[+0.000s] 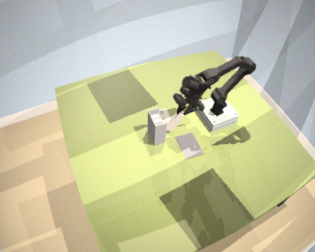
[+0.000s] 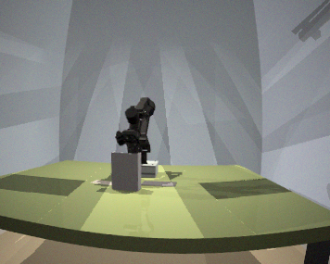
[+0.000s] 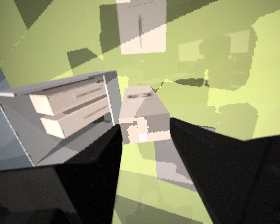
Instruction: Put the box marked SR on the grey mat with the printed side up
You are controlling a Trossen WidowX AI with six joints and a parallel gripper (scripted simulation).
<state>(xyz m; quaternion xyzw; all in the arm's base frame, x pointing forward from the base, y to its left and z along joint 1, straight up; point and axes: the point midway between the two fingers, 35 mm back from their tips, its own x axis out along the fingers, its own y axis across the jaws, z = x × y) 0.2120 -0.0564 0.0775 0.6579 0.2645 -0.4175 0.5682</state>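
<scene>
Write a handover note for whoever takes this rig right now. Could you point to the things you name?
Gripper (image 1: 180, 112) (image 2: 133, 148) (image 3: 144, 125): shut on a pale box (image 1: 172, 123) (image 3: 145, 116), held tilted outside the bin (image 1: 159, 135) (image 2: 126, 172) (image 3: 112, 95), beside it.
Other two boxes (image 3: 70, 97) (image 3: 77, 117): in the bin.
Grey mat (image 1: 189, 145) (image 2: 160, 183) (image 3: 172, 165): no box laid on it.
Done: one box out.
Left: confirm it reads SR (code not readable here), lay it on the mat printed side up, release, back the arm off touching nothing.
</scene>
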